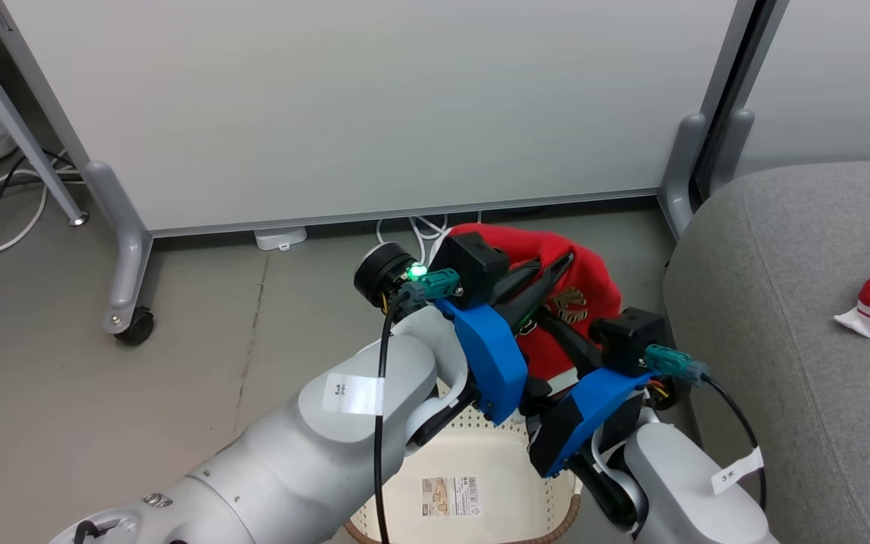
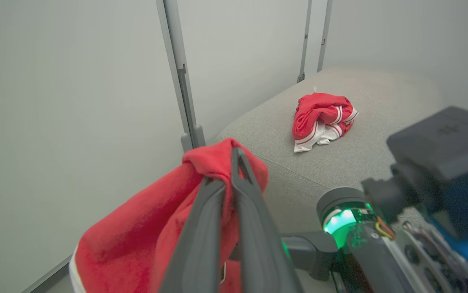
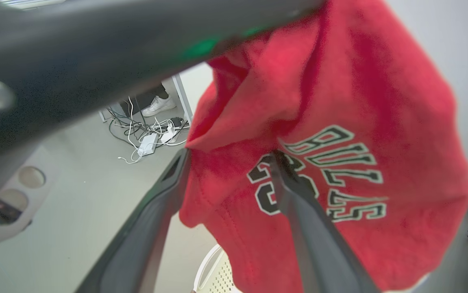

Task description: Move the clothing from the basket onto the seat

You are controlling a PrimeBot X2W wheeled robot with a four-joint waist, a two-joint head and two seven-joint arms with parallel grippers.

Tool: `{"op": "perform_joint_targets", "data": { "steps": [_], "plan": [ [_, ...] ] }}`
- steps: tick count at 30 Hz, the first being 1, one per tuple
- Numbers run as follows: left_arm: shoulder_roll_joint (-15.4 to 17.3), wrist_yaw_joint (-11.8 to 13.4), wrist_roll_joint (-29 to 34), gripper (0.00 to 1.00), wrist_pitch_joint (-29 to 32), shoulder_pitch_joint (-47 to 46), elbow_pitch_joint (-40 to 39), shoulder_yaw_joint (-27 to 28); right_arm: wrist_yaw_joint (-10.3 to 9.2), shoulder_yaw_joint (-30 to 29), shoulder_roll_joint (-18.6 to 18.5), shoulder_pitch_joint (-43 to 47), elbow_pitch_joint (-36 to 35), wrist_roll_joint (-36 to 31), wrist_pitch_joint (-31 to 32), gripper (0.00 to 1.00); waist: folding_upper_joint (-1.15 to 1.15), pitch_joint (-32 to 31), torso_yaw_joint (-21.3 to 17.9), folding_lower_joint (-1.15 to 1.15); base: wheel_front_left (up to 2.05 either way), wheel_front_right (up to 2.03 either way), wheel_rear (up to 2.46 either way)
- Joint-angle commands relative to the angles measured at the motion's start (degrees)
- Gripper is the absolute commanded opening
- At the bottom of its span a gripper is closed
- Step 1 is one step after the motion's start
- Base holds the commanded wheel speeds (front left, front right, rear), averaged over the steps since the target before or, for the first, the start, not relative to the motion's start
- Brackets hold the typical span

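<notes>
1. Nearest to the robot, low in the head view, stands the basket (image 1: pixel 480 446). Its bottom shows bare, with only a sticker on it.
2. Just above it, the right pincer (image 3: pixel 229 162) has its two fingers spread as wide as they go. One finger lies across the printed letters of the hanging garment and the other at the edge of the cloth, but it grips nothing.
3. A little farther, the left pincer (image 2: pixel 231 171) is closed tight on a fold of the red garment (image 1: pixel 586 264). The cloth hangs down from the fingertips, above the far side of the basket and clear of the floor, so its long axis runs downward.
4. The relation that matters for the coming move: the seat (image 1: pixel 782 340) lies on the robot's right of the held garment, its rounded edge just beside the cloth. In the left wrist view the grey cushion is ahead and to the right of the closed fingertips.
5. I judge that the left arm must hand the cloth to the right pincer before it lets go. The right arm is nearer to the seat, but it holds nothing.
6. Farthest, the other garment (image 2: pixel 323 118) lies crumpled on the seat, well apart from the held one.
</notes>
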Motion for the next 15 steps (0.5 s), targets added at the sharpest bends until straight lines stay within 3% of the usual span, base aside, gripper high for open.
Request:
{"op": "perform_joint_targets", "data": {
  "steps": [1,7,15],
  "plan": [
    [0.0,-0.1,0.1,0.0,-0.1,0.4,0.1,-0.2,0.01,1.8,0.0,-1.2,1.1,1.8,-1.0,1.0,0.0,0.0,0.1,0.0,0.0,0.0,0.0],
    [0.0,-0.1,-0.4,0.0,-0.3,0.7,0.7,-0.2,0.01,4.4,0.0,-2.9,4.1,5.5,-2.8,1.0,0.0,-0.1,-0.1,0.0,0.0,0.0,0.0],
    [0.0,-0.1,-0.2,0.0,0.3,1.7,-0.5,-0.2,0.01,1.9,0.1,-5.4,10.5,5.9,-4.9,1.0,0.0,-0.7,0.1,0.0,0.0,0.0,0.0]
  ]
}}
